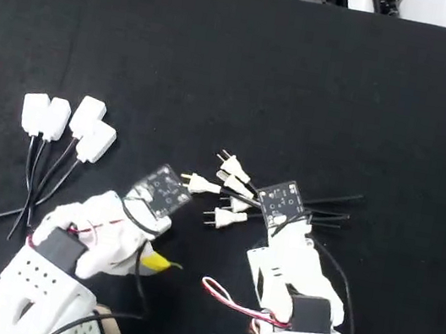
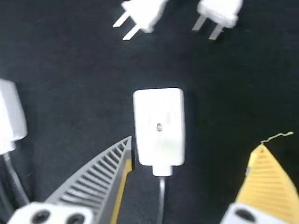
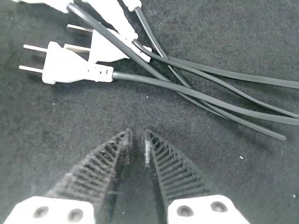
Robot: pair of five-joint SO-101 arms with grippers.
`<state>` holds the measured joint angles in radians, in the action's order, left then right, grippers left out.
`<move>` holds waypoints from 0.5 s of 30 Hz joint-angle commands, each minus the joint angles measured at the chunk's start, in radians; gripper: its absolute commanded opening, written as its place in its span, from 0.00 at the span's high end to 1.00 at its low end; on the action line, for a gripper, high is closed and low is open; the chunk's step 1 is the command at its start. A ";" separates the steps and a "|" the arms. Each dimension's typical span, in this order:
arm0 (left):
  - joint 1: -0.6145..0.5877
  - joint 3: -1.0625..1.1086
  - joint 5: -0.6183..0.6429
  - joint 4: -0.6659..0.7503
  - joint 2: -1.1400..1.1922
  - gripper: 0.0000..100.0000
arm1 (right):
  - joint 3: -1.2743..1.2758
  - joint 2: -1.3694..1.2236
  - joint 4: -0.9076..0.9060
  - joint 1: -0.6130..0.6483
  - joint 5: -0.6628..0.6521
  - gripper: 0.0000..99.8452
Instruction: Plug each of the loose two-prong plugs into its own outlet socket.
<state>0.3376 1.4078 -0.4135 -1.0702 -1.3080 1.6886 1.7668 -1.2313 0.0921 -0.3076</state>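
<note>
In the left wrist view a white outlet socket lies flat on the black cloth between the fingers of my left gripper, which is open. The grey finger is at the socket's edge and the yellow finger stands well off it. Two white two-prong plugs lie just beyond. My right gripper is shut but for a thin gap, with nothing in it. It sits a short way behind a white plug and its black cord. Several plugs lie clustered at the table's middle.
Several white sockets with black cords lie at the left of the black table. The left arm and right arm stand at the near edge. Plug cords fan out to the right.
</note>
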 commanded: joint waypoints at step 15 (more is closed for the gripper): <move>-0.099 0.027 -0.008 -0.015 -0.117 0.63 | 0.002 -0.005 -0.005 0.011 0.008 0.95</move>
<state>0.2302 1.4216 -0.4135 -1.0794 -1.4108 1.6886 1.7668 -1.2313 0.0921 -0.3076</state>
